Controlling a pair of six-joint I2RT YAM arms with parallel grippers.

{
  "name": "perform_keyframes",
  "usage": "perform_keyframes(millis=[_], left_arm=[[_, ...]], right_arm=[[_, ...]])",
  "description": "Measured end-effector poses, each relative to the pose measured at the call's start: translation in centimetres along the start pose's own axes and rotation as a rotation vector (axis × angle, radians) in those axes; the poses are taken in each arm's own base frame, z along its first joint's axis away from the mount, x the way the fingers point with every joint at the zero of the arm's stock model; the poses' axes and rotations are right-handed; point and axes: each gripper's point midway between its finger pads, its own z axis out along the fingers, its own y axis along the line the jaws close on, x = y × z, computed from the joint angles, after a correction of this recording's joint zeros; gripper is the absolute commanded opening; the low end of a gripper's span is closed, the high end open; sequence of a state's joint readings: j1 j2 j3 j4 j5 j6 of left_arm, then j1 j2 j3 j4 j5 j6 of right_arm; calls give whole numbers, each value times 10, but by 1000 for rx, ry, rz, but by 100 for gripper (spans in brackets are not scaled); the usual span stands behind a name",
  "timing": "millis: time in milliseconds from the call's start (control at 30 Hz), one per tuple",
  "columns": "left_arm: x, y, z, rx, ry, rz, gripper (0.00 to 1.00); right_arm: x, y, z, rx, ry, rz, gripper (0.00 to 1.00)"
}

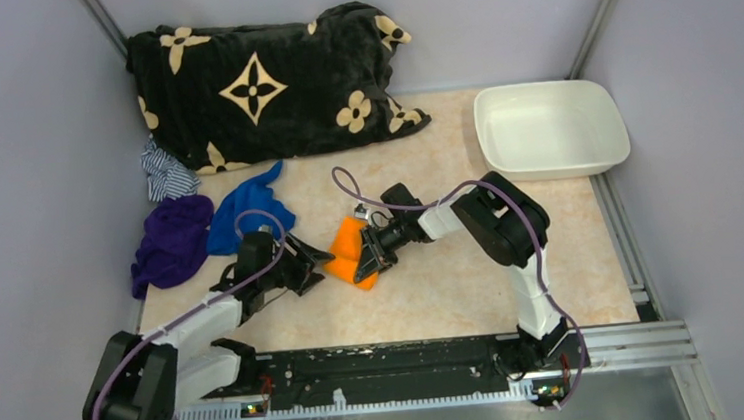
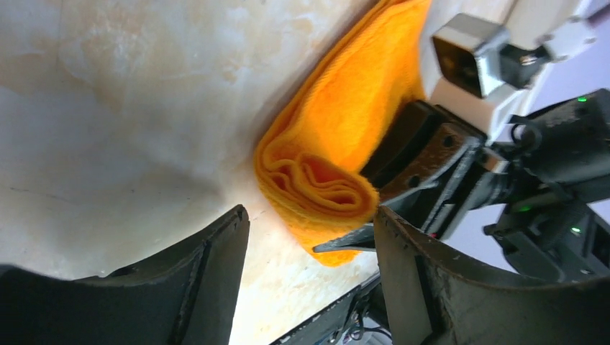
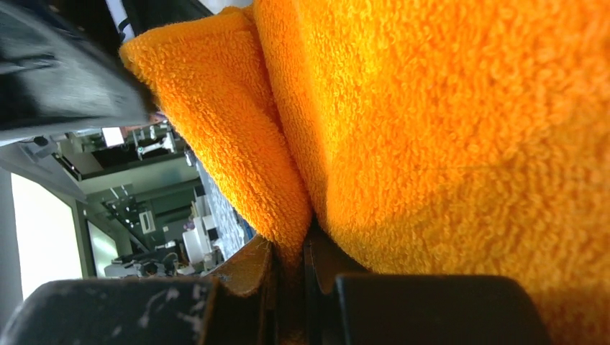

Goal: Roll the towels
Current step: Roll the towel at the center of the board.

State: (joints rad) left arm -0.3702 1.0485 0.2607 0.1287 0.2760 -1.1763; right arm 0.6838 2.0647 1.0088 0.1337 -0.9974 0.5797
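You have the orange towel (image 1: pixel 349 252) just left of centre in the overhead view, on the bench (image 1: pixel 454 289). The left wrist view shows its end as a coiled spiral, so it is rolled up. Your right fingers (image 3: pixel 248 277) are clamped tight on a fold of it, reaching in from the right. Your left fingers (image 2: pixel 216 266) are spread wide and grasp nothing. They sit just left of the roll, and its coiled end shows in the gap ahead of them.

The blue towel (image 1: pixel 247 208) lies unrolled, up and left of the orange one. Its left edge touches a purple cloth (image 1: pixel 172 241), and its upper tip comes close to the lower edge of the black blanket (image 1: pixel 268 83). From above, the left arm's wrist covers its lower edge.

Bare bench runs from below the orange towel across the lower middle and out to the right. It ends at the metal rail (image 1: pixel 632 250) along the right edge. The near edge at the bottom is taken up by the black bar (image 1: pixel 390 364) between the arm bases.

The left side is crowded. The purple cloth sits against the left wall, with a striped cloth (image 1: pixel 166 171) just above it under the blanket's corner. The blanket fills the upper left, up to the back wall. A white tub (image 1: pixel 549 128) stands in the upper right corner, well apart from both towels. The right arm's elbow rises between that tub and the orange towel.
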Motion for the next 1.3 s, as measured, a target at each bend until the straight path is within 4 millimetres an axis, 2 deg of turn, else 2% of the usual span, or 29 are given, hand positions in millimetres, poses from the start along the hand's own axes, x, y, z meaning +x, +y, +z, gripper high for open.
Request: perform_keyframes(millis=[133,200,333,433,600,833,900,1000,1133,1200,1300], left_arm=[[11,16,13,-66,39,-2,55],[10,15,19,-82,42,0,47],[7,16,29,-116,42,-2,37],[5,17,32,-139,41,4,30],[0,17,33,-169,24,18,29],[-2,17,34,-196,25,31,30],[-2,17,34,-202,28,35,30],[-2,18,34,-207,31,40,30],[-2,17,34,-209,33,43,30],[-3,17,35,-211,35,46,31],[-3,17,35,-212,36,46,31]], right_arm=[[0,0,0,1,0,2,9],[0,-1,0,3,1,0,14],[0,0,-2,24,-5,-24,32],[0,6,-7,91,-21,-105,44],[-3,16,-21,305,-81,-317,53],[-14,49,-49,602,-206,-706,53],[-13,59,-50,657,-225,-818,53],[-7,64,-44,706,-216,-930,53],[-1,59,-32,771,-174,-1037,55],[0,48,-26,810,-143,-1065,57],[5,22,-18,878,-70,-1083,58]])
